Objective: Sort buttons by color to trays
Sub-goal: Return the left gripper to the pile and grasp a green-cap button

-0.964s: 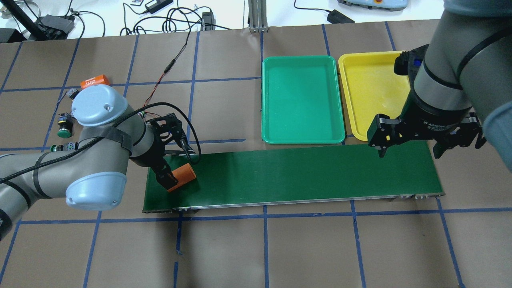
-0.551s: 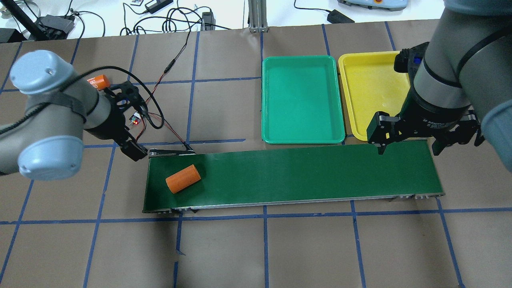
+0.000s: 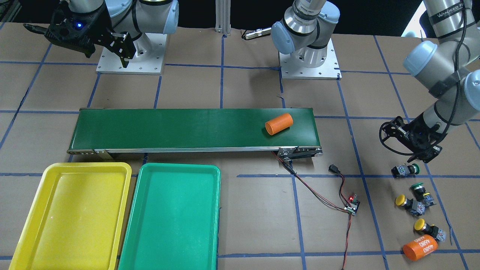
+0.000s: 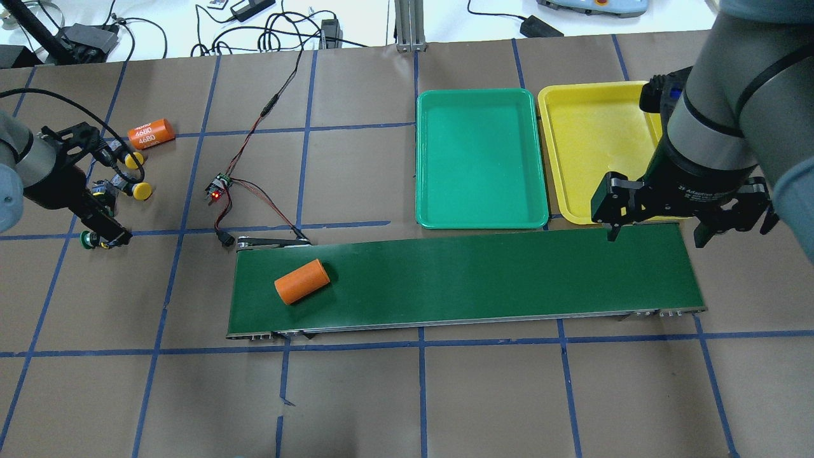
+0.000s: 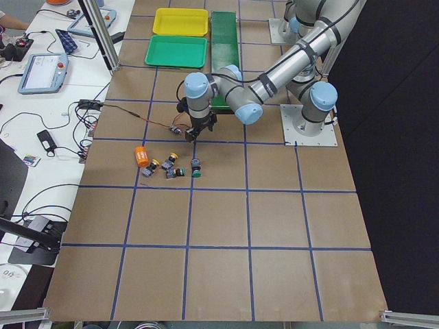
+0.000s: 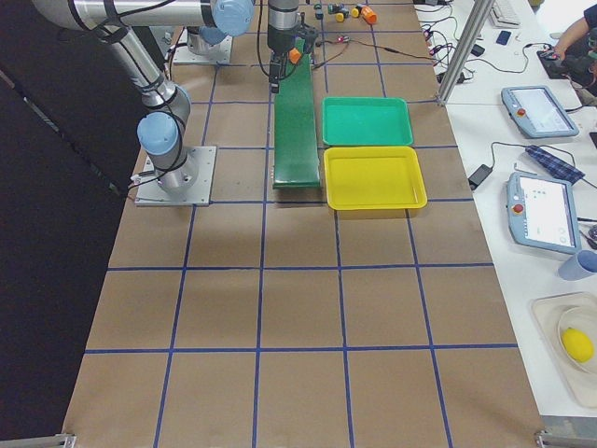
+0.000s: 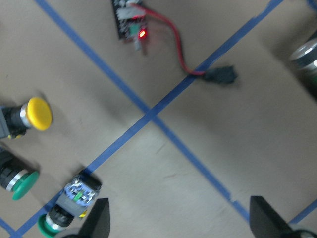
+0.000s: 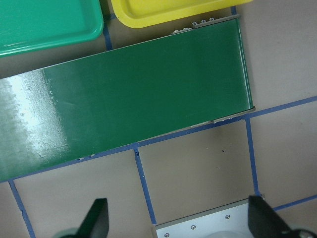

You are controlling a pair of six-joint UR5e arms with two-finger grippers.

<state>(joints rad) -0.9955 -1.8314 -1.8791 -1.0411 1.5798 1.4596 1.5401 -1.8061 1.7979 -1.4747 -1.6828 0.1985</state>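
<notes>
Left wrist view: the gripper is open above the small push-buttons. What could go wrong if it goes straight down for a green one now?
1. The nearest green-capped push-button lies beside one finger of the open left gripper, not centred between the two; a straight descent could strike or tip it.
2. The second green-capped button and a yellow-capped button lie close by, so a nudge might scatter them.
</notes>
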